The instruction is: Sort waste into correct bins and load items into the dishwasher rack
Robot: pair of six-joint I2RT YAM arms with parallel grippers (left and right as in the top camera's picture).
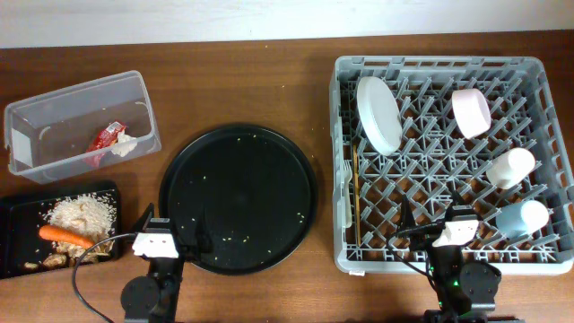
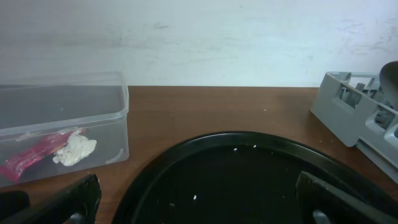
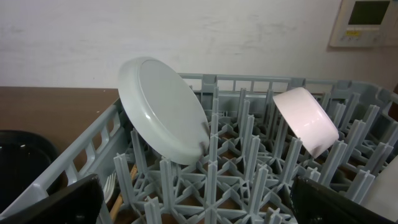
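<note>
Rack [image 1: 439,63] ahead of right claw [image 3: 199,208] loaded; tray [image 1: 238,179] ahead of left claw [image 2: 199,205] bare except crumbs [image 2: 235,149]. Both claws released, empty. Likely finished.

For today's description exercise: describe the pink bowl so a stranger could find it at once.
Start at the grey rack on the right. In its far half, right of the white plate, a bowl stands on edge. It alone is pink; the white cup and blue cup sit nearer.

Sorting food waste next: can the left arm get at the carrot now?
Probably yes. The carrot lies uncovered on the small black tray, close beside the open left end effector, nothing between.
</note>
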